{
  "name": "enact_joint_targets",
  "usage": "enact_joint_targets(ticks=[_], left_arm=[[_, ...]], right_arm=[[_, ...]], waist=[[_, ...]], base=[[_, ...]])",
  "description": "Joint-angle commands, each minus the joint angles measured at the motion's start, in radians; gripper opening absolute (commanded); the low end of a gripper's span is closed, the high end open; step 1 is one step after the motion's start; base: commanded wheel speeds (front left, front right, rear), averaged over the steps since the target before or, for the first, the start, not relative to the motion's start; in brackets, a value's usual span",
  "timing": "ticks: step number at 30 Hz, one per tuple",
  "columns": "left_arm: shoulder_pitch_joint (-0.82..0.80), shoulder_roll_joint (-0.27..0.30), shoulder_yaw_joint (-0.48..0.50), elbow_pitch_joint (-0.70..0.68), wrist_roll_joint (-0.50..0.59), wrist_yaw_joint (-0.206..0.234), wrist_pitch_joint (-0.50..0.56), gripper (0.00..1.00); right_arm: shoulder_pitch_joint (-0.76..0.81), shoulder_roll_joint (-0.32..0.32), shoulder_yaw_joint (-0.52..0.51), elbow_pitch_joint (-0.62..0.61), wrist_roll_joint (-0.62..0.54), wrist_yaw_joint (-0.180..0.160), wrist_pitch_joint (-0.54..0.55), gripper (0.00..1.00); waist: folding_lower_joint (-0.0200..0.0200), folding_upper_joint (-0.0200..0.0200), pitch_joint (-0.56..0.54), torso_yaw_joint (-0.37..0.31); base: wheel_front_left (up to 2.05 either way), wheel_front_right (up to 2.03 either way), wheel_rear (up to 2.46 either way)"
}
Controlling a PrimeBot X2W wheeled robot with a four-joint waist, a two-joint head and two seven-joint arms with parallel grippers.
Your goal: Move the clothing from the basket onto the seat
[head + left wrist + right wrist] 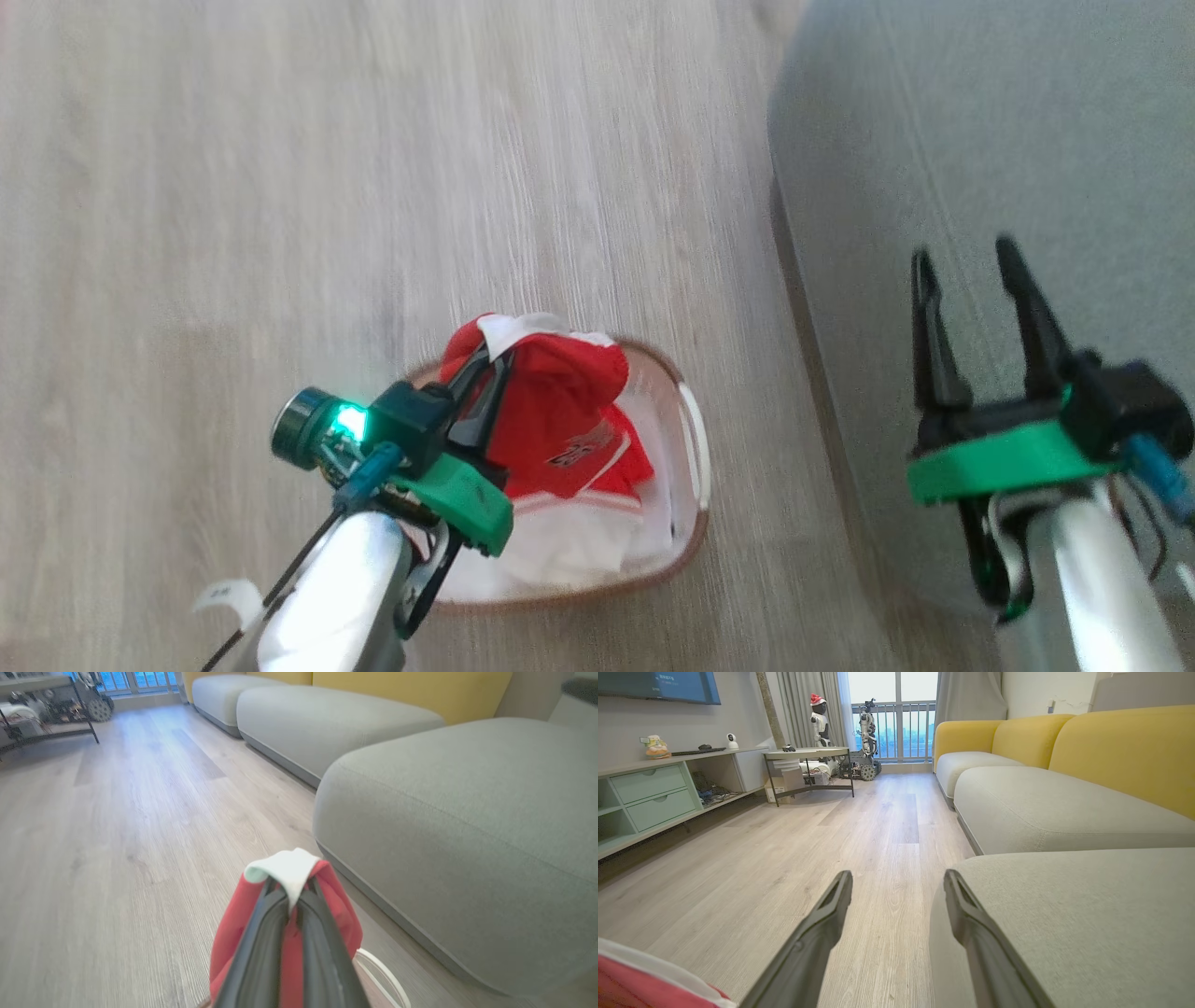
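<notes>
The red clothing (551, 411) with white trim is bunched up over the basket (693, 439), which stands on the floor left of the seat. My left gripper (490, 359) is shut on a fold of that clothing (289, 877), red cloth draping down both sides of its fingers. In the basket below lies a white sheet and more red cloth. My right gripper (966, 257) hangs open and empty over the grey-green seat (980, 140), its fingers (822, 933) straddling the seat's (1064, 914) left edge. A corner of the red clothing (640, 980) shows at the lower left of the right wrist view.
Pale wood floor (280, 187) stretches left of the basket. More grey cushions (327, 723) with yellow backs (1120, 751) run along the sofa. Far off stand a low table (808, 760), a TV cabinet (658, 793) and other robots by the window.
</notes>
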Motion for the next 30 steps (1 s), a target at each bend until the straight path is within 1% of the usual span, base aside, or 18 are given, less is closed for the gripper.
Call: enact_joint_targets(ticks=[1,7,13,18,21,26,29,30], left_arm=[[-0.014,0.016,0.043,-0.042,-0.006,0.002,-0.013,0.00],[0.004,0.031,0.059,-0.075,-0.025,0.002,-0.010,0.00],[-0.041,0.052,0.059,-0.105,-0.030,-0.010,0.021,0.00],[-0.105,0.048,0.047,-0.122,-0.036,-0.024,0.051,0.00],[-0.148,0.034,0.031,-0.126,-0.037,-0.032,0.064,0.00],[-0.213,0.001,-0.007,-0.121,-0.041,-0.043,0.077,0.00],[-0.247,-0.018,-0.032,-0.120,-0.048,-0.048,0.079,0.00],[-0.267,-0.028,-0.048,-0.120,-0.053,-0.050,0.080,0.00]], right_arm=[[0.010,-0.008,0.016,-0.025,-0.007,0.000,-0.006,1.00],[0.107,-0.008,0.020,0.007,-0.004,0.000,-0.006,1.00],[0.144,-0.008,0.042,0.018,0.001,0.000,-0.006,1.00],[0.150,-0.008,0.086,0.035,0.005,0.000,-0.006,1.00],[0.149,-0.008,0.133,0.045,0.010,0.000,-0.006,1.00],[0.139,-0.008,0.251,0.073,0.028,0.000,-0.006,1.00],[0.121,-0.008,0.314,0.108,0.033,0.000,-0.006,1.00],[0.097,-0.008,0.343,0.140,0.024,0.000,-0.006,1.00]], waist=[[0.0001,-0.0001,-0.130,0.034],[0.0001,-0.0001,-0.260,0.055],[0.0001,-0.0001,-0.306,0.073],[0.0001,-0.0001,-0.328,0.091],[0.0001,-0.0001,-0.336,0.099],[0.0001,-0.0001,-0.345,0.108],[0.0001,-0.0001,-0.348,0.111],[0.0001,-0.0001,-0.348,0.112]], base=[[0.00,0.00,0.00],[0.00,0.00,0.00],[0.00,0.00,0.00],[0.00,0.00,0.00],[0.00,0.00,0.00],[0.00,0.00,0.00],[0.00,0.00,0.00],[0.00,0.00,0.00]])
